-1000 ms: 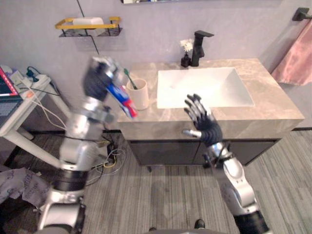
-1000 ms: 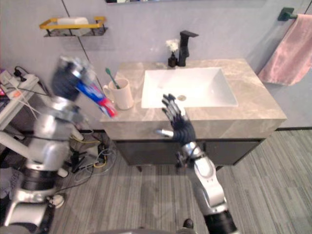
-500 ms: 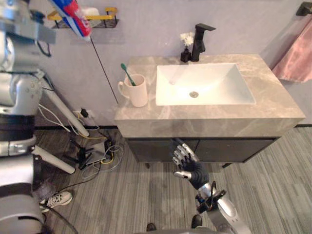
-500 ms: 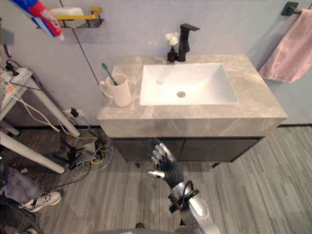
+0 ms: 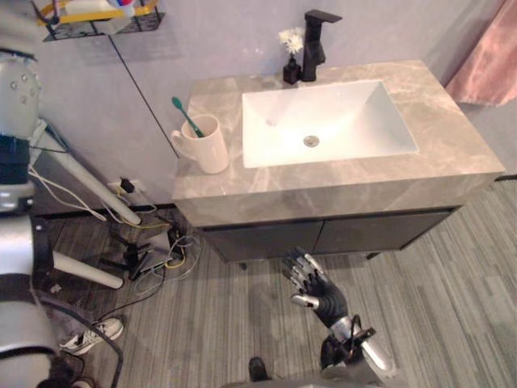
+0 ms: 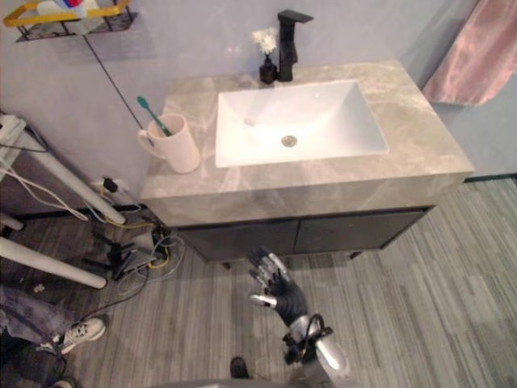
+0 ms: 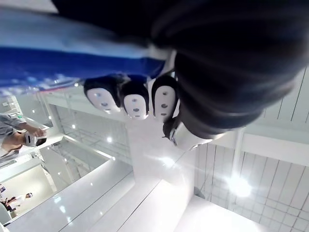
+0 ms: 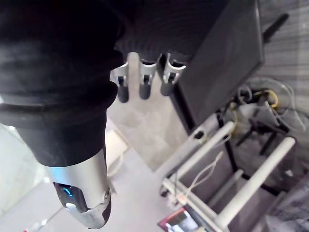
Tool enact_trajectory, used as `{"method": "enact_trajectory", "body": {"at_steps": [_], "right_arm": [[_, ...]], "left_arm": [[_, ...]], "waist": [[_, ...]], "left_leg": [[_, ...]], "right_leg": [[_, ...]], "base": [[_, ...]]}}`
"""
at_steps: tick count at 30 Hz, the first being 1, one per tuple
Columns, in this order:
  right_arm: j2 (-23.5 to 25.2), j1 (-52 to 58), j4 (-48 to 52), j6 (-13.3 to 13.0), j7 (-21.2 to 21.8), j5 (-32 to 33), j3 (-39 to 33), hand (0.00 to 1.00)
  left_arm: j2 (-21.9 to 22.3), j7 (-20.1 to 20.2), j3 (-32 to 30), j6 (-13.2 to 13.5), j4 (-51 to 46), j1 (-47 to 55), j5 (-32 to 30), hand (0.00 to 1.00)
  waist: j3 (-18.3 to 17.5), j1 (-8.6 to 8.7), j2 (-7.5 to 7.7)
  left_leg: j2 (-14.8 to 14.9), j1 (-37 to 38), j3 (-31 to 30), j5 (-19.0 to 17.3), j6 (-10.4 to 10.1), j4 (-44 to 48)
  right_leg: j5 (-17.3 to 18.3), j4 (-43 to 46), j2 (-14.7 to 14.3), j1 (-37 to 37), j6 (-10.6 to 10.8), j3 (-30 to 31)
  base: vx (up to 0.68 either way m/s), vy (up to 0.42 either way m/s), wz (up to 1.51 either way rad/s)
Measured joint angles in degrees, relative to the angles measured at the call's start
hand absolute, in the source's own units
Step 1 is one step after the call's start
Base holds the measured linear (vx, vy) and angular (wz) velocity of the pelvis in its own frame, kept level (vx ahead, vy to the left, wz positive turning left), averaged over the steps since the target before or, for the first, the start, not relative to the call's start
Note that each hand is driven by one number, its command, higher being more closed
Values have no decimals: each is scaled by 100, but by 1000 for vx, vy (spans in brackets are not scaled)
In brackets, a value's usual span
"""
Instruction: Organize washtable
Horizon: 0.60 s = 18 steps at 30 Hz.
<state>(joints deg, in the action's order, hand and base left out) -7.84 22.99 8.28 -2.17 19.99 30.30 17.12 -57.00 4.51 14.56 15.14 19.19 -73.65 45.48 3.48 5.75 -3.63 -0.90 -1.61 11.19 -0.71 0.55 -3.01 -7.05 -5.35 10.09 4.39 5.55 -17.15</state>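
At the wall shelf (image 6: pixel 73 23), the left hand (image 7: pixel 136 99) curls its fingers round the toothpaste tube (image 7: pixel 63 65), apparently stowing it off the counter (image 5: pixel 460 153), where a mug (image 5: pixel 203 147) stands the toothbrush (image 5: pixel 185 115) head-up; the right hand (image 5: pixel 321 291) hangs low, fingers spread, empty.

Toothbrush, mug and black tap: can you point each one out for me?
toothbrush (image 5: pixel 184 114), left eye view, on its green handle.
mug (image 5: pixel 208 153), left eye view, on its cream side.
black tap (image 5: pixel 313 44), left eye view, on its upright column.
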Motion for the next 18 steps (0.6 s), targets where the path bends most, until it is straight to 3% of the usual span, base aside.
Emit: {"method": "enact_trajectory", "body": {"at_steps": [10, 11, 18], "right_arm": [[-27, 4, -87, 34, 5, -68, -96, 0], [16, 22, -93, 67, 18, -68, -138, 0], [-10, 156, -143, 70, 35, -69, -187, 0]], "left_arm": [[294, -23, 66, -13, 137, 137, -1, 100], [291, 22, 70, -119, 137, 138, 0, 100], [293, 34, 74, -93, 75, 246, 174, 100]], "waist": [[19, -22, -32], [30, -20, -48], [117, -19, -203]], "left_leg": [[-13, -78, -32, 0, 1, 31], [-13, -76, -35, -1, 2, 30], [-6, -74, -151, -1, 1, 104]], "right_leg": [[-6, -16, 16, 47, 1, -21], [-6, -15, 12, 39, 1, -36], [-5, -19, 21, -39, 0, -97]], "base": [[-3, -8, 1], [-16, -30, 5], [-35, -28, 5]]}}
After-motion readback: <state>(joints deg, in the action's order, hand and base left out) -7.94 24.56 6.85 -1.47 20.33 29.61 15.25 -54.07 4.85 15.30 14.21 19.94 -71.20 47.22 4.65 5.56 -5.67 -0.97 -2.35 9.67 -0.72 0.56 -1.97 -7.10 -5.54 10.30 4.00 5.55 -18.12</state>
